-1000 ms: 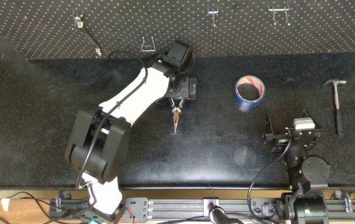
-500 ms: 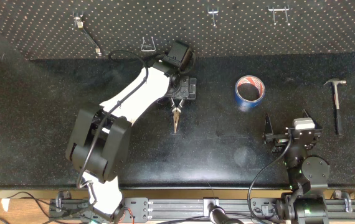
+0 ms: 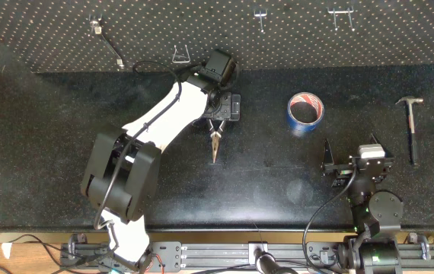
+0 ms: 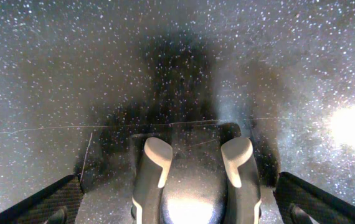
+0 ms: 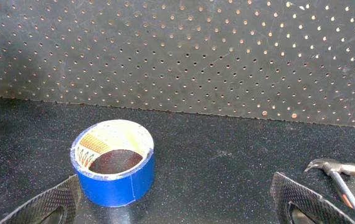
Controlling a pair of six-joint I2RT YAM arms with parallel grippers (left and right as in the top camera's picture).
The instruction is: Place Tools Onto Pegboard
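The pliers (image 3: 215,144) lie on the black table in front of the pegboard (image 3: 224,30), nose pointing toward the arms' bases. My left gripper (image 3: 220,120) hangs right over their grip end. In the left wrist view the two grey plier handles (image 4: 154,177) stand between the wide-apart fingers (image 4: 53,202) of the left gripper (image 4: 177,186), which is open and not touching them. A blue tape roll (image 3: 305,113) (image 5: 112,165) sits upright right of centre, and a hammer (image 3: 411,129) (image 5: 336,174) lies at the far right. My right gripper (image 3: 349,161) rests open near its base, in front of the roll and to its right.
Metal hooks (image 3: 260,15) (image 3: 340,15) hang on the pegboard, with a wire hook (image 3: 180,53) low near the left arm. A dark cable-like item (image 3: 110,46) hangs at the upper left. Bare table lies between the pliers and the tape.
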